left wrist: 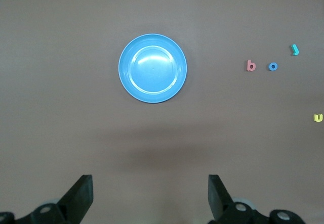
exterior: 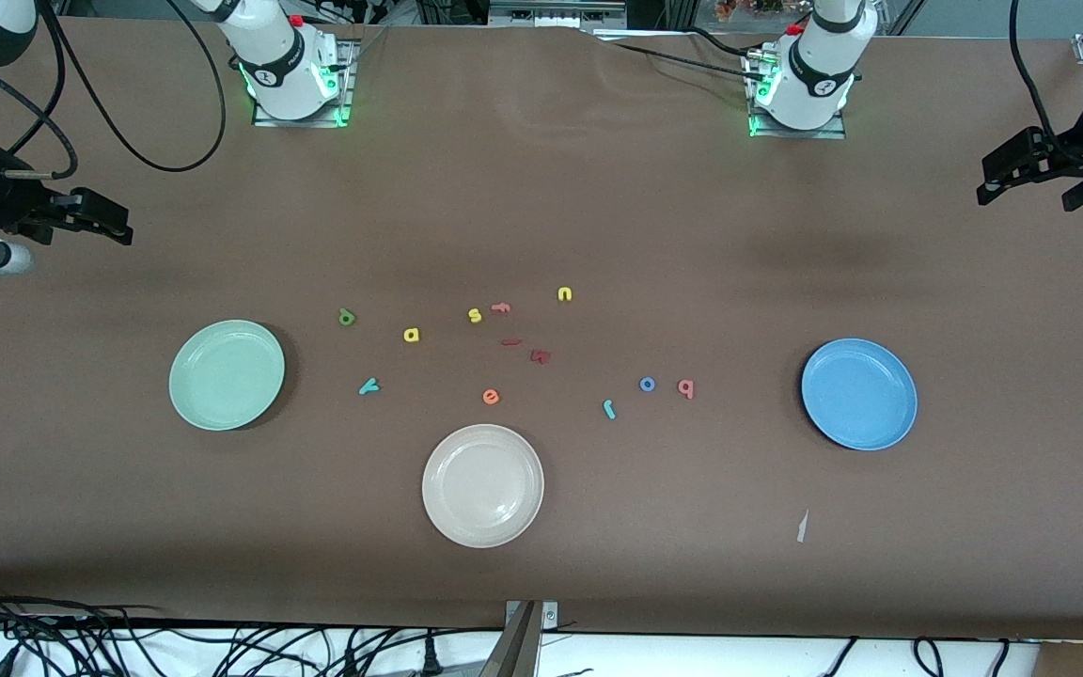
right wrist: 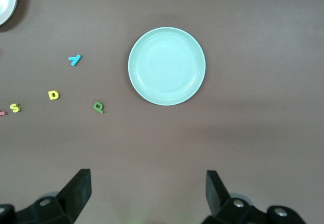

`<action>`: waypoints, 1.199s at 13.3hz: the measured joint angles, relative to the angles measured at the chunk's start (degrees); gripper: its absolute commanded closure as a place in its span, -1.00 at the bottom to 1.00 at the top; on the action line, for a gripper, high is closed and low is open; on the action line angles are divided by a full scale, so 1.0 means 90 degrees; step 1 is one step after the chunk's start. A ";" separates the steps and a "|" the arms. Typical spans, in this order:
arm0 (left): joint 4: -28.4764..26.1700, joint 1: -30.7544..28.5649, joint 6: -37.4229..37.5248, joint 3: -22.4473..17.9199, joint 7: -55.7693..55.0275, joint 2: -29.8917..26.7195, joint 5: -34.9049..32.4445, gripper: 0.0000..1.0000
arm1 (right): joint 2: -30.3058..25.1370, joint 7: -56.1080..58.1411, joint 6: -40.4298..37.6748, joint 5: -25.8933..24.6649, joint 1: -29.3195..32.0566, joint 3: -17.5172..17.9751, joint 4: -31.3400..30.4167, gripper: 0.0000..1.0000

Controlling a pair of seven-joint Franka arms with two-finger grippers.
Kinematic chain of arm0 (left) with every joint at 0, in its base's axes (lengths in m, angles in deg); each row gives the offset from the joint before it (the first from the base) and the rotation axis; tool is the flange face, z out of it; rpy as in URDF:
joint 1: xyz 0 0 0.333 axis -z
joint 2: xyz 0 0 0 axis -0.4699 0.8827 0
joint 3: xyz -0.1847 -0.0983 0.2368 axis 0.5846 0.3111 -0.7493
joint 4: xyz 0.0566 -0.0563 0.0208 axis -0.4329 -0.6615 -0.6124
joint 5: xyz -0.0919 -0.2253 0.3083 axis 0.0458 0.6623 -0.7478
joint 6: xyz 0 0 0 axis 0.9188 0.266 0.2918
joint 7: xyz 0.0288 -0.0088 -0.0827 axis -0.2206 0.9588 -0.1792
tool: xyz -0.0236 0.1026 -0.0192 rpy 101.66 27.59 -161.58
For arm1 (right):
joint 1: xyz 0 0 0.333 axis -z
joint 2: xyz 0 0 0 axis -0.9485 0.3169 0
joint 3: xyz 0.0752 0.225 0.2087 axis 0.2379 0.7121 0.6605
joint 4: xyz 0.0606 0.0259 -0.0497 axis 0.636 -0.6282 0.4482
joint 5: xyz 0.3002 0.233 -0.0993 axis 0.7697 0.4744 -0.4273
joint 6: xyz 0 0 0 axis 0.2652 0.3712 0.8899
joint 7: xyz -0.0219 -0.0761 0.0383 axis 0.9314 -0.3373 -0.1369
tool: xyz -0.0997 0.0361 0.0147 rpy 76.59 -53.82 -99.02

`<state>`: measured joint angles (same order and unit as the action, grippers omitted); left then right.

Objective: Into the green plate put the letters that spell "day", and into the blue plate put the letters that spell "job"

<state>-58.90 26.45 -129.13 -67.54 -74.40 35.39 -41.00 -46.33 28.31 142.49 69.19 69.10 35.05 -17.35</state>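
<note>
Both arms wait, drawn back to the ends of the table. The left gripper (exterior: pixel 991 186) hangs in the air at the left arm's end, its two dark fingers (left wrist: pixel 81 196) spread wide apart with nothing between them. The right gripper (exterior: pixel 118 224) hangs in the air at the right arm's end, its fingers (right wrist: pixel 78 191) likewise wide apart and empty. Each wrist points its gripper downward over bare table.
</note>
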 measured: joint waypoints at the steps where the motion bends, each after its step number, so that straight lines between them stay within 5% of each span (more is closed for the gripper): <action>1: 0.0000 0.0000 0.0000 0.0000 0.0000 0.0000 0.0000 -1.00 | 0.0000 0.0000 0.0003 0.0000 0.0000 0.0000 0.0000 -1.00; 16: 0.0190 0.0000 0.0059 0.0010 0.0000 0.0130 0.0000 -1.00 | 0.0533 0.0013 0.0305 0.0037 -0.0241 0.0066 -0.0010 -1.00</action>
<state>-57.20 26.46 -128.60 -67.45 -74.40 36.55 -41.00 -41.53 28.43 145.24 69.52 66.93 35.65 -17.44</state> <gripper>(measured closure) 0.000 0.000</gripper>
